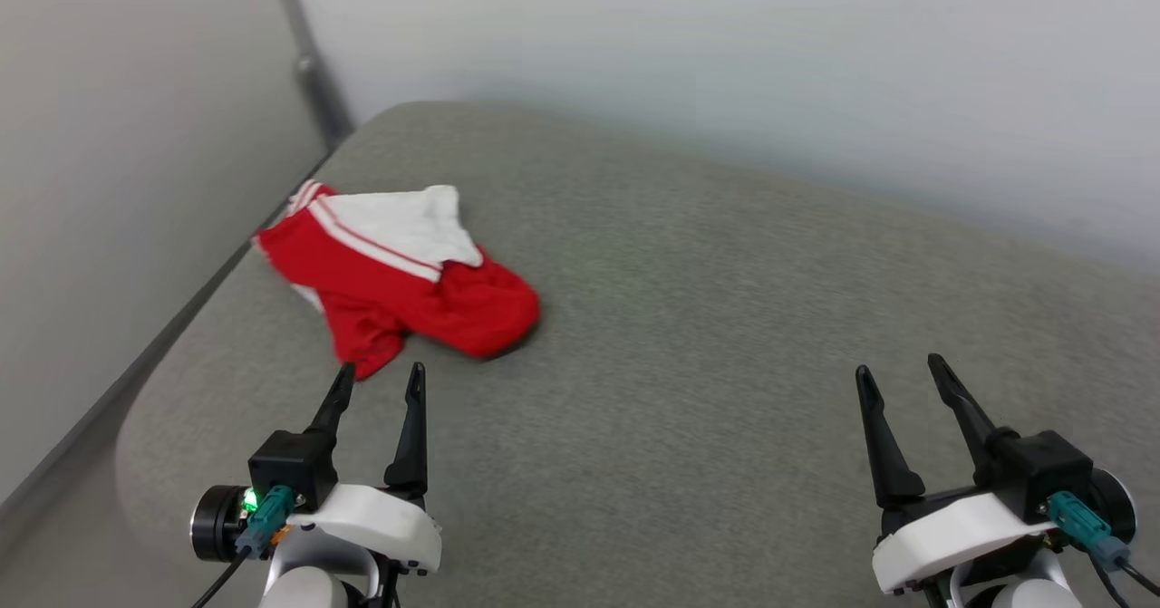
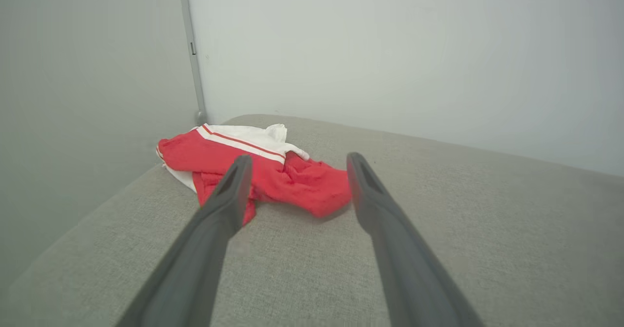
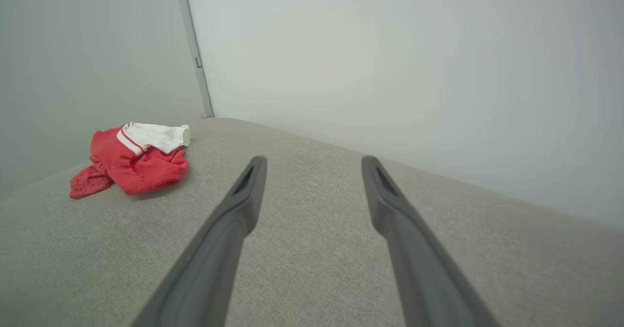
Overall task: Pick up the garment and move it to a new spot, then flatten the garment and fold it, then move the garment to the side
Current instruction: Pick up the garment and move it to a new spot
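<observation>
We are viewing the crumpled red-and-white jersey (image 1: 399, 273) lying near the far left corner of the grey cushion (image 1: 689, 318). Our left gripper (image 1: 381, 371) is hovering spread over its near left, and our right gripper (image 1: 899, 365) is hovering spread over its near right.

**We take this for a plain robotics test booth or lab corner.**

We see two smooth, pale walls, the left wall (image 1: 109, 182) and the back wall (image 1: 725, 46), meeting at a corner where a thin grey metal post (image 1: 313, 73) runs up. A work surface (image 1: 725, 345) covered in grey woven fabric, with a rounded corner, sits against them. Over its near side stand the robot's left gripper (image 1: 381, 371) and right gripper (image 1: 897, 365), with white shells, teal plugs and black cables. A crumpled red and white garment (image 1: 399, 273) lies on the fabric near the left wall.
</observation>
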Controlling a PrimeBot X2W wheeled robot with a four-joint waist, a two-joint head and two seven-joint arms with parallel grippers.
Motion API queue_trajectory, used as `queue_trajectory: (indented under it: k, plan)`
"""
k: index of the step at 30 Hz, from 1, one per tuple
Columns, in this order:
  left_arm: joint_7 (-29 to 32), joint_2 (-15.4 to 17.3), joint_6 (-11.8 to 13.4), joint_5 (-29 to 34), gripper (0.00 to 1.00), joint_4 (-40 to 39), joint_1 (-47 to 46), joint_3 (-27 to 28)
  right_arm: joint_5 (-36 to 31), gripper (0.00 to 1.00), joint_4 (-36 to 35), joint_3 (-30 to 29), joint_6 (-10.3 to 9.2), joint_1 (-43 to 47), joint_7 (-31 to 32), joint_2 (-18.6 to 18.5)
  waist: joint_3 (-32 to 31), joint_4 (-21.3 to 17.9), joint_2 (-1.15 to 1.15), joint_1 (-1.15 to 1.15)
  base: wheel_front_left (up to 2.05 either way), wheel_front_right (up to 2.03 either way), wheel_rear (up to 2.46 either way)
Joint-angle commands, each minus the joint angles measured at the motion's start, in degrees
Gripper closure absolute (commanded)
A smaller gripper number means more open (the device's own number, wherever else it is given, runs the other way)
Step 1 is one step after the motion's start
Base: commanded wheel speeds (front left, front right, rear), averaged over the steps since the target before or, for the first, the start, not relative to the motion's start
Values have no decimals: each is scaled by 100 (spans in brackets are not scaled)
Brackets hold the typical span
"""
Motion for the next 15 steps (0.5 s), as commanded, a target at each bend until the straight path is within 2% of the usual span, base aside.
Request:
queue_trajectory:
  k: [1,8,15]
  plan:
    - [-16,-8,30,-3,0,-39,-51,20,-46,0,-38,2,-4,-63,24,7,33,440,0,0,0,0,0]
    - [-16,-12,12,-115,0,-101,-87,100,-104,0,-83,68,-4,-131,77,7,81,810,0,0,0,0,0]
    - [-16,-11,53,-198,0,-168,-57,187,-150,0,-64,164,-4,-251,113,6,168,862,0,0,0,0,0]
